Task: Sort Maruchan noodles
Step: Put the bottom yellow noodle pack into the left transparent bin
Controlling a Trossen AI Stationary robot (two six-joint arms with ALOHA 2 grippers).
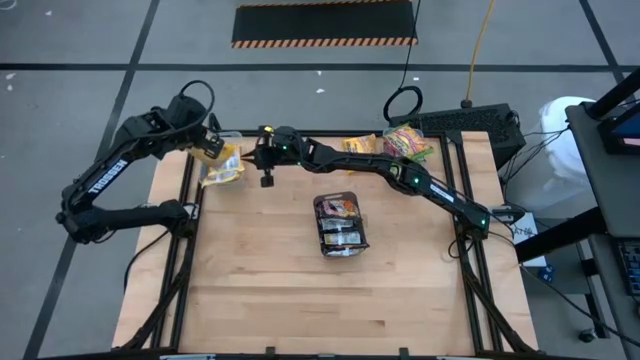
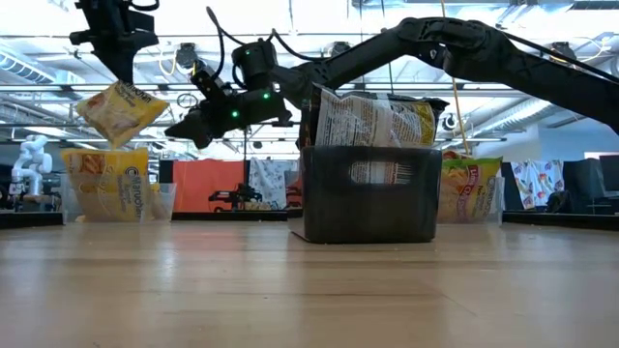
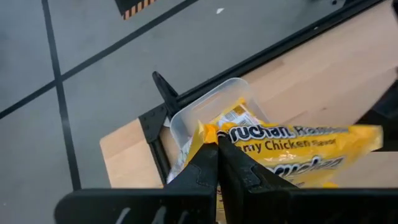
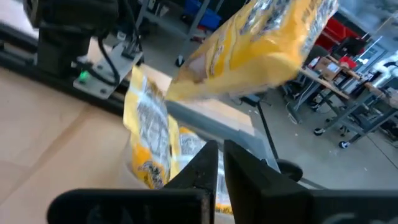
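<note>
The pale wooden tabletop [image 1: 300, 290] carries a dark grey tray [image 1: 340, 238] of noodle packets at its middle and clear tubs of packets at its far left [image 1: 222, 165] and far right [image 1: 405, 143] corners.

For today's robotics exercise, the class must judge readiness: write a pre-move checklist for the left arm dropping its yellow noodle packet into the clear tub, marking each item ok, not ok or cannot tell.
1. Left gripper shut on the yellow Maruchan packet: ok.
2. Packet lifted clear of the table, hanging in the air: ok.
3. Clear tub at the table's far left corner lies below the packet: ok, roughly.
4. Room left in the tub, which already holds yellow packets: cannot tell.
5. Right gripper out of the way: not ok, it sits close beside the tub.
6. Right gripper holds nothing: ok, its fingers look nearly shut with no packet between them.
</note>
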